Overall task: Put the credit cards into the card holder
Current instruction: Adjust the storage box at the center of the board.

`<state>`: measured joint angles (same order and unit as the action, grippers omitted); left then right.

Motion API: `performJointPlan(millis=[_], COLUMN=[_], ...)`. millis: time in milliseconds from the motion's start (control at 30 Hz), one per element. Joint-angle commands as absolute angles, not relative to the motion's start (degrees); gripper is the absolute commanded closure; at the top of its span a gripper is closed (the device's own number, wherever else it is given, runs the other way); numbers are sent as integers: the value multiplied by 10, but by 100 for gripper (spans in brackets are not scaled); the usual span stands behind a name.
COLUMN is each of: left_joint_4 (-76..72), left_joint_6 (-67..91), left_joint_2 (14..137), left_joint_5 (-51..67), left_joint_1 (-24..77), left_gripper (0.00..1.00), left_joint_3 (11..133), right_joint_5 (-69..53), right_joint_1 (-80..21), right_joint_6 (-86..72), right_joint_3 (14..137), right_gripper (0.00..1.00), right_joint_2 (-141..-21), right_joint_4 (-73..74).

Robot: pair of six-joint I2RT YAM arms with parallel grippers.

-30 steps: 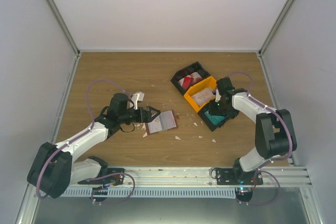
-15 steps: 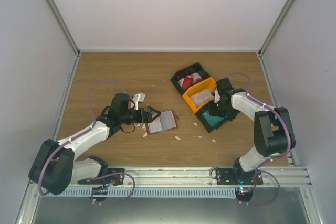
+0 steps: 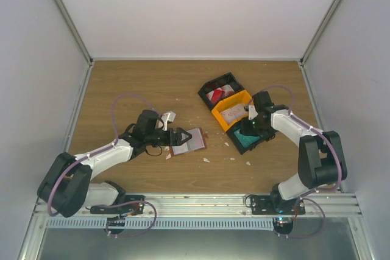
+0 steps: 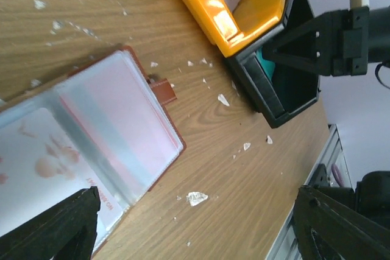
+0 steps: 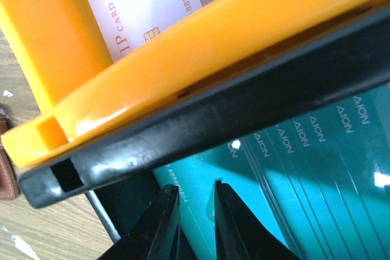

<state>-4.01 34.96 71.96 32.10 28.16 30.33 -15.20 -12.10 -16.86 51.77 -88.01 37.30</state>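
The left pincer [image 3: 181, 137] gapes wide over the open reddish-brown leather wallet [image 4: 116, 126], while the right pincer [image 5: 195, 202], nearly closed, grip unclear, sits over flat teal plastic cards [image 5: 304, 168].

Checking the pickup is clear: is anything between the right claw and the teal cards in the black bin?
Nothing visible. The right claw hangs right over the teal cards, slightly open; the black bin wall and orange bin lie beside it.

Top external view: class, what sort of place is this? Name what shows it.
Probably a robot test cell: a wooden table enclosed by plain white panels, left arm and right arm bolted to a metal rail at its near edge.
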Motion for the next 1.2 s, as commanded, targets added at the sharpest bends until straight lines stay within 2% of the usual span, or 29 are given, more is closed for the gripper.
performJointPlan(millis=[0, 100, 267, 333, 467, 600, 900, 1100, 1167], left_joint_4=[-88, -95, -104, -114, -133, -130, -116, -112, -109], left_joint_6=[379, 402, 458, 480, 513, 529, 537, 525, 523], left_joint_2=[759, 799, 880, 917, 988, 1055, 1141, 1176, 1181], left_joint_5=[320, 319, 309, 314, 314, 309, 278, 291, 291], left_joint_1=[315, 343, 394, 413, 455, 491, 527, 528, 529], left_gripper=[15, 22, 28, 30, 38, 49, 57, 72, 74], left_joint_3=[334, 360, 418, 442, 494, 551, 617, 648, 652], right_joint_5=[-116, -87, -78, -85, -103, -113, -157, -190, -204], right_joint_1=[-117, -118, -121, -123, -126, -127, -128, -131, -133], right_joint_6=[-170, -178, -181, -178, -176, -173, -166, -160, -160], right_joint_3=[505, 506, 502, 502, 501, 500, 487, 484, 482], right_gripper=[79, 69, 66, 69, 82, 89, 92, 92, 92], right_joint_2=[-869, -879, -899, -904, -904, -902, -887, -881, -875], right_joint_4=[366, 361, 350, 349, 347, 349, 342, 339, 338])
